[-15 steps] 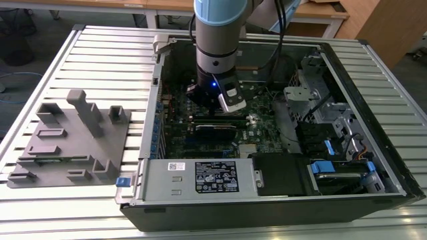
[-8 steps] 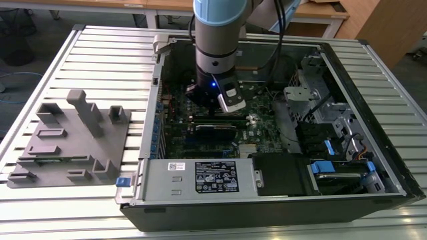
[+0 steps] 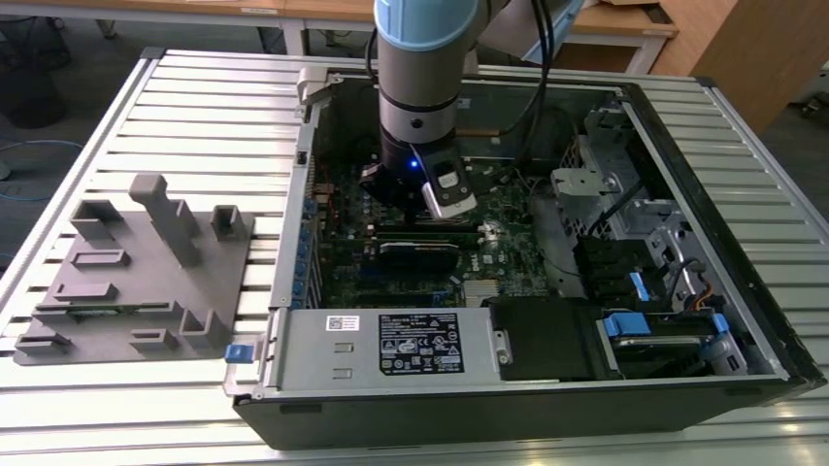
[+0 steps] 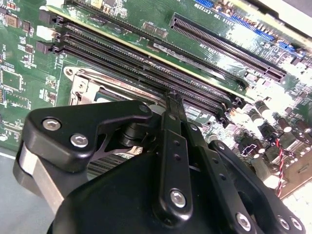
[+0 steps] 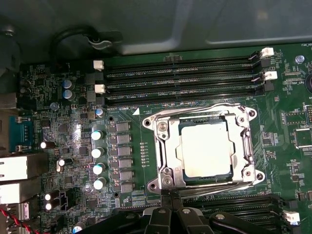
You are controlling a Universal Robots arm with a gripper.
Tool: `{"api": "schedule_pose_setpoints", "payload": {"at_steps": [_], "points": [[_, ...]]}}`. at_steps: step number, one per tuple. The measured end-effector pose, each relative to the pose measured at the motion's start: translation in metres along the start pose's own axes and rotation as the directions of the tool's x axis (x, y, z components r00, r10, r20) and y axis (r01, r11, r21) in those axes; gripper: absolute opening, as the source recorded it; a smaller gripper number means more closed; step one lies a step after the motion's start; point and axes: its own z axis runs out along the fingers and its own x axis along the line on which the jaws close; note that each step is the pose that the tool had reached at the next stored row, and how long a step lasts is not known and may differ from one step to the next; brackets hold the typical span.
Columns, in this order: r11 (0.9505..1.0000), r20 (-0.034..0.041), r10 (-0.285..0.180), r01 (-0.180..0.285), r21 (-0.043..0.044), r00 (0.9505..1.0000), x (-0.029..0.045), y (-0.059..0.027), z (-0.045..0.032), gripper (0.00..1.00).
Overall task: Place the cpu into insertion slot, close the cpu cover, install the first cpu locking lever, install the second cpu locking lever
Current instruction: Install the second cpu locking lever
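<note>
First wrist view: cpu [image 5: 204,148] seated under cpu cover [image 5: 163,146], gripper [image 5: 171,197] fingertips pinched together, exterior view: arm inside computer case [image 3: 725,243]

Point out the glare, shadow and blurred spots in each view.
First wrist view: the cpu lid is washed pale by glare, the metal frame around it glints, and the case wall above lies in shadow. Second wrist view: the gripper linkage looms dark up close while the far circuit board corner blows out white. Exterior view: a blue light glows on the arm's wrist, the case interior dim.
</note>
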Motion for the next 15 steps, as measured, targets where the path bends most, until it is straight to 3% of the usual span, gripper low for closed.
{"api": "schedule_pose_setpoints", "payload": {"at_steps": [15], "points": [[1.0, 0.0, 0.0, 0.0, 0.0, 1.0, 0.0043, -0.0005, 0.0002, 0.11]]}}
